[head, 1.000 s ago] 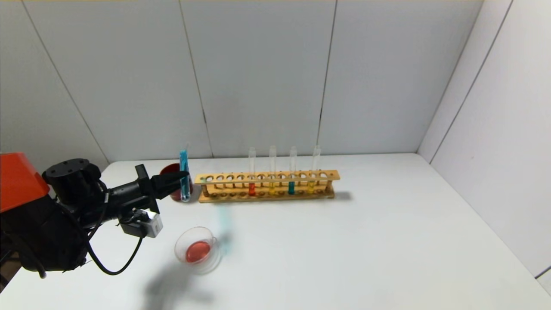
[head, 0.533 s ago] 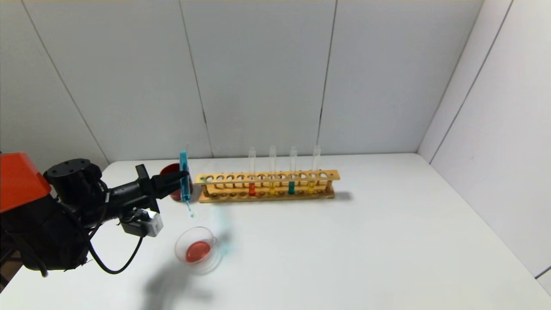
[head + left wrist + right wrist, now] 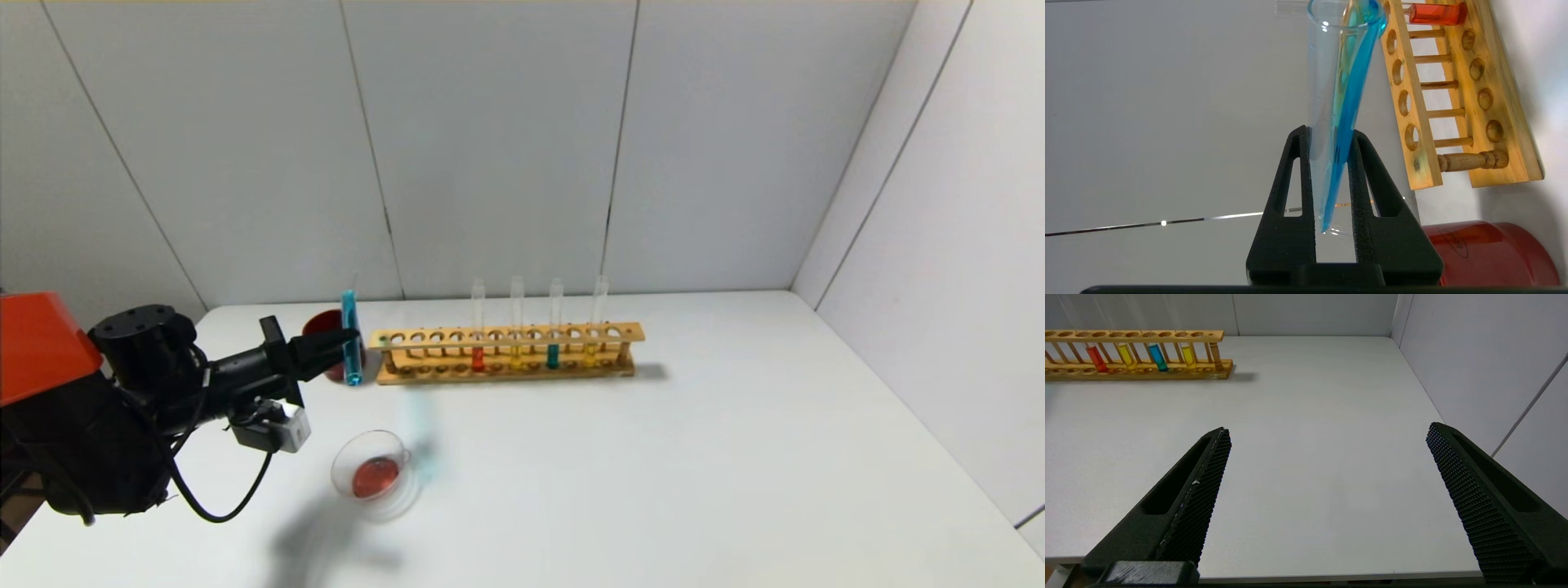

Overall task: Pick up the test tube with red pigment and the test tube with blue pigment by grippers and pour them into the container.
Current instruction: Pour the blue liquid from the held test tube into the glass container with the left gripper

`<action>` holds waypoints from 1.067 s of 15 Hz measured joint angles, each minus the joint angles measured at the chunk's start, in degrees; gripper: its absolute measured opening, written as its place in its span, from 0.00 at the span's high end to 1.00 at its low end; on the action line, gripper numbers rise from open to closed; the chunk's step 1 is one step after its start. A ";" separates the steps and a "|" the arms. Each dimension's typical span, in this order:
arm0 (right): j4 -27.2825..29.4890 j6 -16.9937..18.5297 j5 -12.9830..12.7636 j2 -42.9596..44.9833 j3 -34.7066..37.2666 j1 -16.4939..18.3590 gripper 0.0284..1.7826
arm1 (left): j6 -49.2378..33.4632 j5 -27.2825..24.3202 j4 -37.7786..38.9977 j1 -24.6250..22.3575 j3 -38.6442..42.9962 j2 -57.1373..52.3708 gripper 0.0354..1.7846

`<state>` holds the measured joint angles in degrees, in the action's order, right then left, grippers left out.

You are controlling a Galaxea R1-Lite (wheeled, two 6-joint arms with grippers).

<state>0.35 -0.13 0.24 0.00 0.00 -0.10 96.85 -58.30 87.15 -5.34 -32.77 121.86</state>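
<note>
left gripper clamped tight on test tube with blue pigment.

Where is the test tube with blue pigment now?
In the head view, the test tube with blue pigment is held by the left gripper, between the red cup and the wooden rack.

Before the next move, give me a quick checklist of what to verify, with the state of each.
1. Left pincer shut on the test tube with blue pigment: ok.
2. Blue liquid in that tube to pour: ok.
3. Tube lined up over the container: cannot tell.
4. Container upright, red liquid already in it: ok.
5. Right pincer open, empty, away from the work: ok.
6. Other tubes standing in the rack: ok.
</note>
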 joint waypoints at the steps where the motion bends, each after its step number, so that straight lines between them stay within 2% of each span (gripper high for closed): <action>1: -0.02 -0.02 0.00 0.00 0.00 0.00 0.02 | 0.02 0.00 0.00 -0.02 0.00 0.11 0.85; 16: 0.00 0.00 0.00 0.00 0.00 0.00 0.02 | -0.16 -0.71 0.00 -0.22 -0.13 -0.61 0.85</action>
<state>0.35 -0.13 0.24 0.00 0.00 -0.10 96.70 -59.00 87.15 -5.56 -32.90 121.25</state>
